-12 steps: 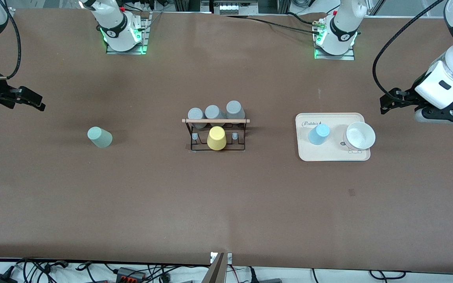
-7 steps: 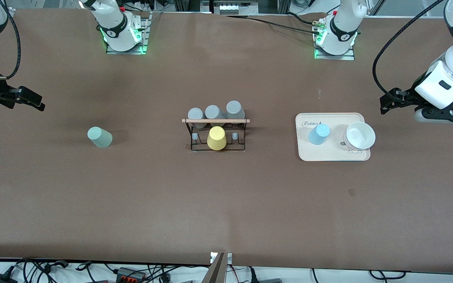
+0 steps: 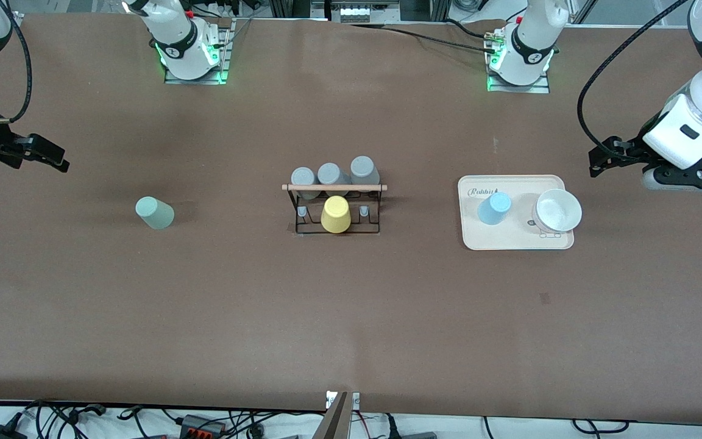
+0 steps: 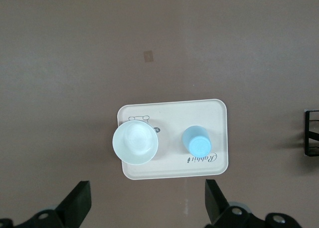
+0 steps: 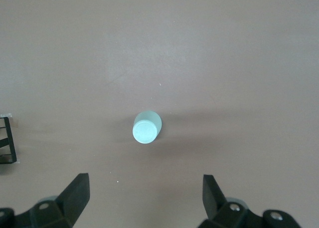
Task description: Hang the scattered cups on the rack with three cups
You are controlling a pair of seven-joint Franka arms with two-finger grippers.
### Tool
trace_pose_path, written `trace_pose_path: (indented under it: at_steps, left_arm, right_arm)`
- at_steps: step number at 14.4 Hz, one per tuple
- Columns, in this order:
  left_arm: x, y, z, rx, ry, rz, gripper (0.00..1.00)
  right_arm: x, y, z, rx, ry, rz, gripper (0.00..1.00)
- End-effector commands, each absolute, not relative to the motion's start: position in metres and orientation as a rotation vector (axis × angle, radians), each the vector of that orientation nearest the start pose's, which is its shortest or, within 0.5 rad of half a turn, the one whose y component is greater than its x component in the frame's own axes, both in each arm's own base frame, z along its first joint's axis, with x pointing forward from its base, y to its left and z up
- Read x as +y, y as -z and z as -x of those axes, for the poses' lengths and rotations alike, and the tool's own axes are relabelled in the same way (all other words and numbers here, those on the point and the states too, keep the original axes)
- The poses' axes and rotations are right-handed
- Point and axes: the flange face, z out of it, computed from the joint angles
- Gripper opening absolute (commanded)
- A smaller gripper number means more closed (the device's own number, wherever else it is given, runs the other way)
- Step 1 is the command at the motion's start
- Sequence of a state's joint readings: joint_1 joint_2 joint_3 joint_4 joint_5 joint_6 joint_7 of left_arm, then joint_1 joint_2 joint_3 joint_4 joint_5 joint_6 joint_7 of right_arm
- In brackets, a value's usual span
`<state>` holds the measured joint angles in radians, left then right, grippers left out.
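Note:
The pale sage green cup (image 3: 155,213) stands upside down on the bare table toward the right arm's end; it also shows in the right wrist view (image 5: 147,127). The light blue cup (image 3: 494,208) stands upside down on a cream tray (image 3: 512,242) toward the left arm's end, also in the left wrist view (image 4: 197,140). The black wire rack (image 3: 334,187) stands mid-table. My right gripper (image 3: 51,156) hangs open and empty above the table beside the green cup (image 5: 144,198). My left gripper (image 3: 604,157) hangs open and empty beside the tray (image 4: 147,208).
On the rack hang one yellow cup (image 3: 335,214) and three grey cups (image 3: 330,175). A white bowl (image 3: 557,210) sits on the tray next to the blue cup (image 4: 135,143). The rack's edge shows in both wrist views (image 4: 311,133) (image 5: 6,140).

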<state>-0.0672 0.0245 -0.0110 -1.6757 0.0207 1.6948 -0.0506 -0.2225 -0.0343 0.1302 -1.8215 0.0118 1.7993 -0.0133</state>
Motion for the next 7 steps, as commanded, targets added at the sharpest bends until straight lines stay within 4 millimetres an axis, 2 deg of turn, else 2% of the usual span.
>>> trace_pose_path:
  at_steps: [1,7]
  left_arm:
    - [-0.0413,-0.5771,-0.5698,0.078,-0.015,3.116,1.0]
    - [-0.0423,-0.5792,-0.57,0.064,-0.008,3.118,1.0]
  right_arm:
    - [-0.0493,-0.5504,-0.5541,0.102,0.019,3.141,1.0]
    - [-0.0495,-0.5499,-0.5554,0.102,0.017,3.14,1.0]
